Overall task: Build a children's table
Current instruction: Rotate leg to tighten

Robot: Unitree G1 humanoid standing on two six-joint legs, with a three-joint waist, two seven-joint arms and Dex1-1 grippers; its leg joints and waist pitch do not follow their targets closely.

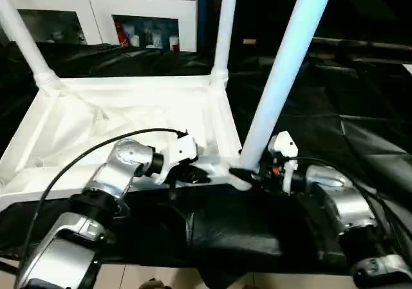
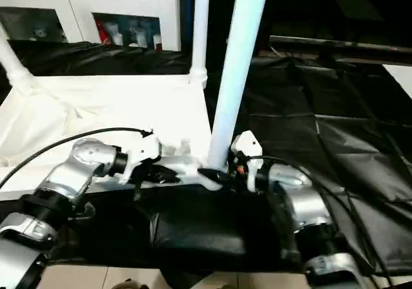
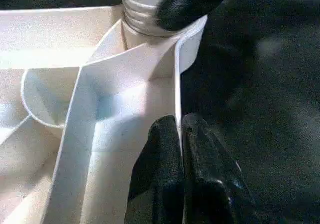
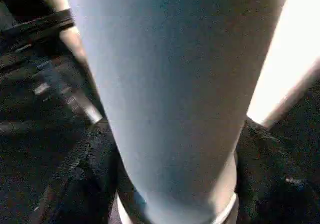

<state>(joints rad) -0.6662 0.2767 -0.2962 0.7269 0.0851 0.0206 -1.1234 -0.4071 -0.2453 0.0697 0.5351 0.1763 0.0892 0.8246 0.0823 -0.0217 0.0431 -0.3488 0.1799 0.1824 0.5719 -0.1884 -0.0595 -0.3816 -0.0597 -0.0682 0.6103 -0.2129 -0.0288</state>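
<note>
Fingers of the left gripper (image 3: 181, 154) are clenched on the near rim of the upturned tabletop (image 1: 129, 118), while the right gripper (image 1: 250, 174) grasps the base of the near leg (image 1: 283, 70) on both sides, where it meets its corner socket. The tabletop lies underside up on the black-draped bench (image 1: 360, 128), with two more legs (image 1: 222, 31) standing in the far corner sockets. By my reckoning three legs are in place, this one perhaps not fully seated, and the fourth, whose corner is at the near left, remains.
</note>
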